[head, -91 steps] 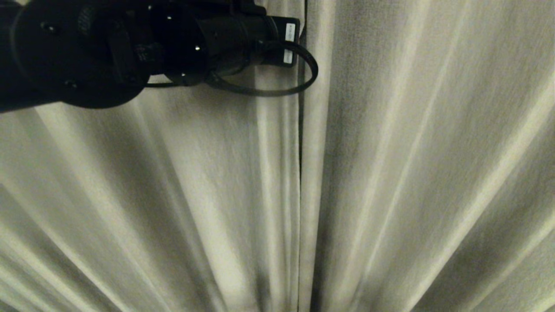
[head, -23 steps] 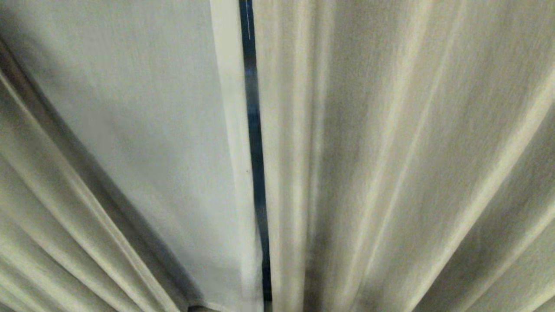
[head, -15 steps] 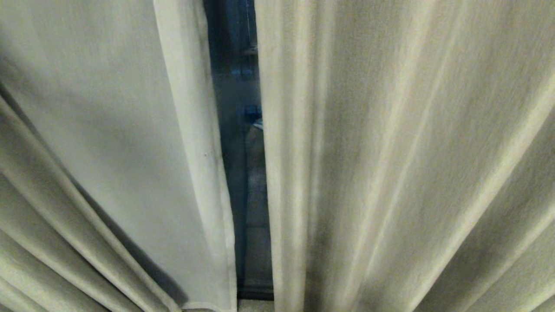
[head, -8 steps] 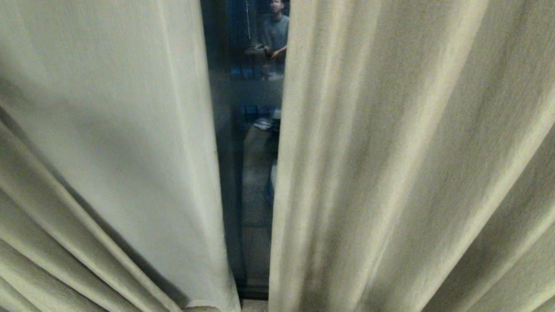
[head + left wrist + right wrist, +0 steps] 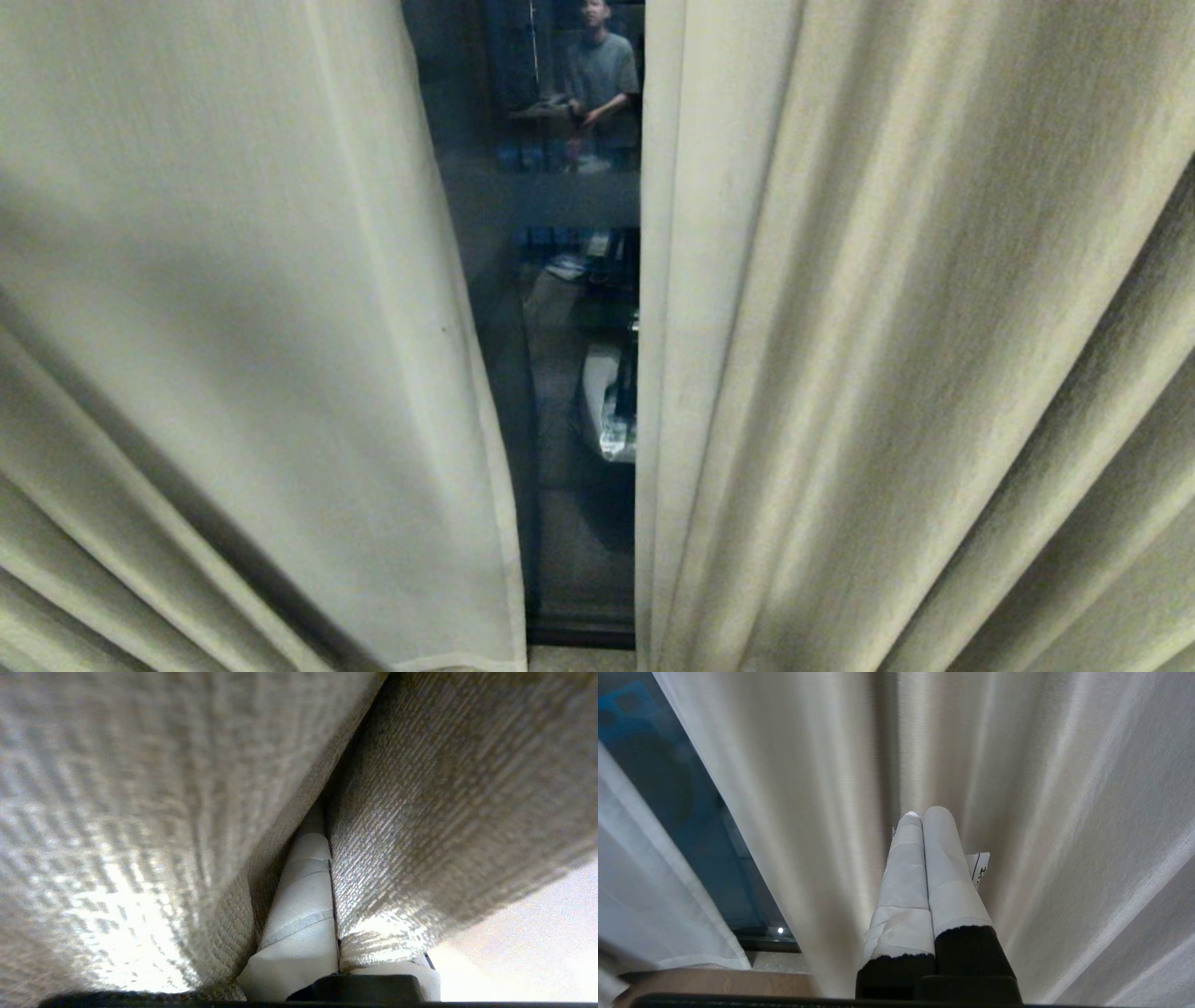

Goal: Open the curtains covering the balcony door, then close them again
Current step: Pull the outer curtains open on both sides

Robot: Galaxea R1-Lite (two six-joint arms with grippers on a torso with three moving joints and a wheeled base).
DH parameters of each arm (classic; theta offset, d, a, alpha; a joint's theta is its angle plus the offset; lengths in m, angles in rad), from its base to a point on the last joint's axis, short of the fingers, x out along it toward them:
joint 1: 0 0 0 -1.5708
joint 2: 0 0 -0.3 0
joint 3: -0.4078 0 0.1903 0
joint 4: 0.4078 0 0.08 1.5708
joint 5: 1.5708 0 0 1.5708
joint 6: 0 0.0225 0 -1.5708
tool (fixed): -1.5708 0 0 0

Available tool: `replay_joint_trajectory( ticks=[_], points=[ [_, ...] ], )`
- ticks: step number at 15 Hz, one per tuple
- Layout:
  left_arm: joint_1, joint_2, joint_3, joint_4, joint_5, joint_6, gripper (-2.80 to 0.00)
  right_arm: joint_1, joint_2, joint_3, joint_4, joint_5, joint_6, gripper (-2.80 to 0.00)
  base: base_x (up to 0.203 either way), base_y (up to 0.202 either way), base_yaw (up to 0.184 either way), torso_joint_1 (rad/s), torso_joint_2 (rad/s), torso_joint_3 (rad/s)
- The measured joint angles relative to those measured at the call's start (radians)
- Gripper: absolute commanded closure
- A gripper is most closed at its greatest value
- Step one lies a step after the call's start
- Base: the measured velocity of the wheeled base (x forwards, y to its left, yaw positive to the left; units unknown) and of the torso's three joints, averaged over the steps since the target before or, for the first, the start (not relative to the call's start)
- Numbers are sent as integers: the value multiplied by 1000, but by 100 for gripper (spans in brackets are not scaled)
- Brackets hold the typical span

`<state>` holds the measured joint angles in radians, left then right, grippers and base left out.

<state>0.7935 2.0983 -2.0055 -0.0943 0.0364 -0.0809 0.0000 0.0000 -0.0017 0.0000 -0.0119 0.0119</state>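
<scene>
Two cream woven curtains hang before me, the left panel (image 5: 233, 327) and the right panel (image 5: 887, 327). Between their hemmed edges a gap shows the dark glass of the balcony door (image 5: 495, 392). Neither arm is in the head view. In the left wrist view my left gripper (image 5: 329, 849) is shut on a fold of curtain fabric (image 5: 140, 788). One taped white finger (image 5: 303, 905) shows and the cloth covers the other. My right gripper (image 5: 923, 814) is shut on nothing, close in front of the right panel (image 5: 1041, 788), with the door glass (image 5: 668, 788) beside it.
The glass reflects a person (image 5: 602, 75) and the room behind me. The door's dark bottom frame (image 5: 579, 635) meets a pale sill and a strip of wooden floor (image 5: 714, 982). A paper tag (image 5: 978, 868) sticks out from one right finger.
The gap between the panels has widened from a thin slit to a broad strip of glass. The left arm, in the head view six seconds ago, has left it.
</scene>
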Motion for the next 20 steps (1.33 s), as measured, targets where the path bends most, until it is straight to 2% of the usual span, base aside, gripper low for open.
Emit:
replay_joint_trajectory(
  ticks=[6, 8, 11, 14, 18, 19, 20],
  points=[
    [-5, -19, 14, 10, -2, 3, 0, 0, 0, 0, 0, 0, 0, 0, 0, 0, 0, 0, 0, 0],
    [-10, -47, 21, 48, -2, 2, 0, 0, 0, 0, 0, 0, 0, 0, 0, 0, 0, 0, 0, 0],
    [-35, -109, 51, 95, -1, -29, 0, 0, 0, 0, 0, 0, 0, 0, 0, 0, 0, 0, 0, 0],
    [-76, -201, 142, 99, 0, -40, 0, 0, 0, 0, 0, 0, 0, 0, 0, 0, 0, 0, 0, 0],
    [-168, -351, 305, 99, 8, -40, 0, 0, 0, 0, 0, 0, 0, 0, 0, 0, 0, 0, 0, 0],
    [-198, -390, 346, 98, 9, -40, -280, 0, 0, 0, 0, 0, 0, 0, 0, 0, 0, 0, 0, 0],
    [-224, -422, 378, 94, 10, -39, -280, 0, 0, 0, 0, 0, 0, 0, 0, 0, 0, 0, 0, 0]
  ],
)
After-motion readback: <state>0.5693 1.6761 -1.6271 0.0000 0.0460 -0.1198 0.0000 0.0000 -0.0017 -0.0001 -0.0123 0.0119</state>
